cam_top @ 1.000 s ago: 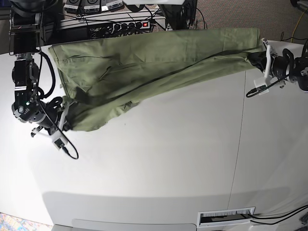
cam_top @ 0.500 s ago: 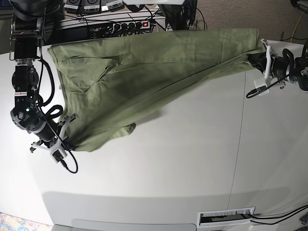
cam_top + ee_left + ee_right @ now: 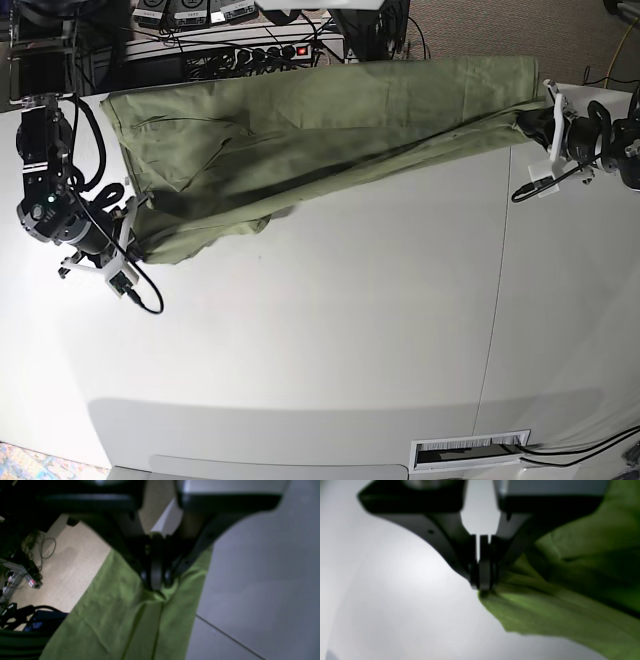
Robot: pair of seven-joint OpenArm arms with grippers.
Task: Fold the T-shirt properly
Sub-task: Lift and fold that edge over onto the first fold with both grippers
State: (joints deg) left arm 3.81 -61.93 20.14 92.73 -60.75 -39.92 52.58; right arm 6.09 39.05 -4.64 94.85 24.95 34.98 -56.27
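The olive-green T-shirt [image 3: 320,115] is stretched across the far part of the white table [image 3: 350,330], wrinkled and partly doubled over. My left gripper [image 3: 537,120] at the right end is shut on a bunched corner of it. In the left wrist view the left gripper [image 3: 157,586] pinches the T-shirt [image 3: 120,620], which hangs past the table edge. My right gripper [image 3: 135,238] at the left end is shut on the shirt's lower edge. The right wrist view is blurred and shows the right gripper [image 3: 482,586] clamped on the T-shirt [image 3: 545,615].
A power strip [image 3: 265,50] with cables lies behind the table's far edge. A seam [image 3: 495,300] runs down the table on the right. A slotted vent [image 3: 470,452] sits at the front edge. Floor and cables [image 3: 47,547] show past the table.
The right gripper swung toward the front of the table with the shirt's lower edge, then drew back toward the far left. The left gripper stayed put.
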